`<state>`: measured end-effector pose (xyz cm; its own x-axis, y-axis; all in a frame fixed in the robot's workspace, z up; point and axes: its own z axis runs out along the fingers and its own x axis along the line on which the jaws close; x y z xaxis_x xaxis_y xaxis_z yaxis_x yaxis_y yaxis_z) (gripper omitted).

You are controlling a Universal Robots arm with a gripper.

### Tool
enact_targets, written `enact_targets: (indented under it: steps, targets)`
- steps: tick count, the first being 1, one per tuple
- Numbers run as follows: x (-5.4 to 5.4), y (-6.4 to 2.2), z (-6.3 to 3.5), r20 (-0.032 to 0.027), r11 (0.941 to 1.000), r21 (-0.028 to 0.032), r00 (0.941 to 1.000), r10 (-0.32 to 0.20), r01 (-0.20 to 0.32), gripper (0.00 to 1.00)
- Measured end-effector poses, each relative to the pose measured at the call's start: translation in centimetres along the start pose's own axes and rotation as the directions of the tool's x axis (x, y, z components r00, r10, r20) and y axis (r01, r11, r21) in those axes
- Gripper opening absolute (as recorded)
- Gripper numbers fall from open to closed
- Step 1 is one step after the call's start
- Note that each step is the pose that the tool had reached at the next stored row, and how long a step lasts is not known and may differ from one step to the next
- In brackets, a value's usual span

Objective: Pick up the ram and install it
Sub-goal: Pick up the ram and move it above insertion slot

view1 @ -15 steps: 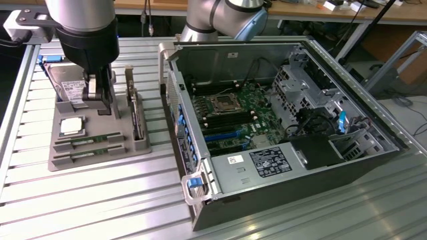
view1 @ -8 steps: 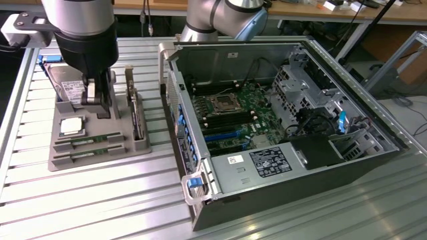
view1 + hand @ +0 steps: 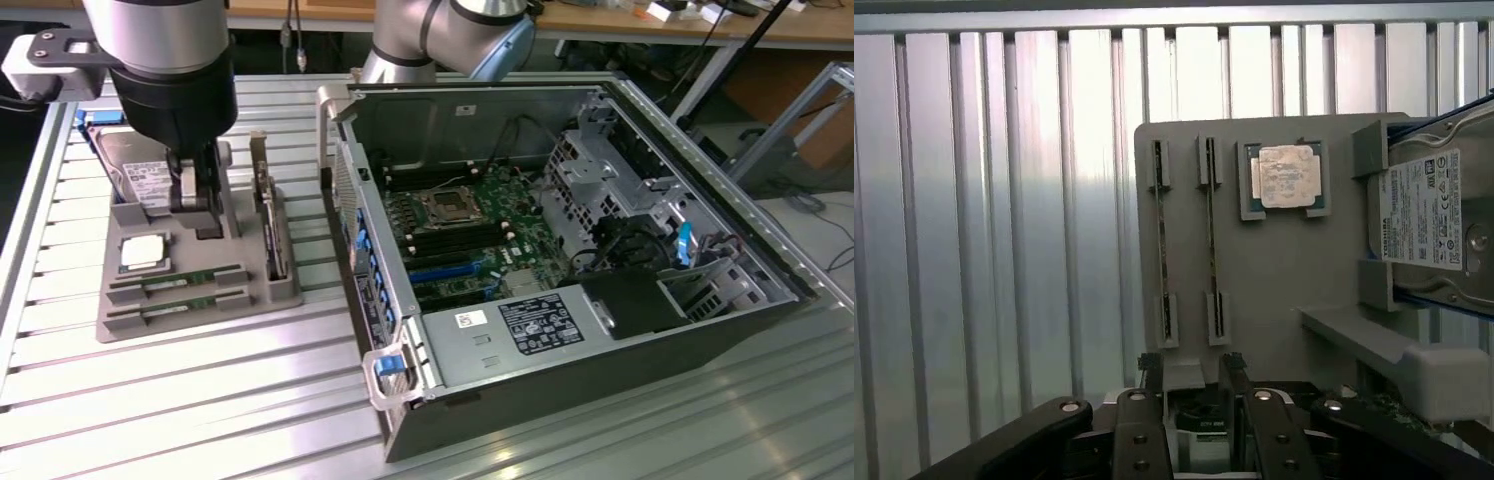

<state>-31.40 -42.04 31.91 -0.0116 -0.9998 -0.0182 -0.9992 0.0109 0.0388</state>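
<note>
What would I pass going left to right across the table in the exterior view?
Two ram sticks in the gray tray → upright card at the tray's edge → computer case wall → motherboard → black box inside the case.

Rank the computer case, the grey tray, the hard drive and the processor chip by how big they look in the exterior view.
1. computer case, by far the largest
2. grey tray
3. hard drive, partly covered, yet its visible part already looks larger than the chip
4. processor chip, smallest
</note>
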Motion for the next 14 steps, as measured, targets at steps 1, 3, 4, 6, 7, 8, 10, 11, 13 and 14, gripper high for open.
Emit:
enact_targets:
  steps: [1,3,4,6,7,8,10,11,13,14]
  targets:
    - [0.00,0.00,0.01,-0.0004,1.0000,-0.0002,1.0000,-0.007,0.007,0.36]
    - [0.00,0.00,0.07,-0.0004,1.0000,-0.0002,1.0000,-0.007,0.007,0.36]
    - [0.00,0.00,0.10,-0.0004,1.0000,-0.0002,1.0000,-0.007,0.007,0.36]
    - [0.00,-0.01,0.14,-0.0003,1.0000,-0.0001,1.0000,-0.007,0.007,0.36]
    - [0.00,-0.01,0.17,-0.0003,1.0000,-0.0002,1.0000,-0.007,0.007,0.36]
    - [0.00,-0.01,0.20,-0.0003,1.0000,-0.0001,1.0000,-0.007,0.007,0.36]
    - [0.00,-0.01,0.24,-0.0003,1.0000,-0.0002,1.0000,-0.007,0.007,0.36]
    - [0.00,-0.01,0.27,-0.0003,1.0000,-0.0001,1.0000,-0.007,0.007,0.36]
    - [0.00,-0.01,0.32,-0.0003,1.0000,-0.0002,1.0000,-0.007,0.007,0.36]
    - [0.00,-0.01,0.35,-0.0003,1.0000,-0.0001,1.0000,-0.007,0.007,0.36]
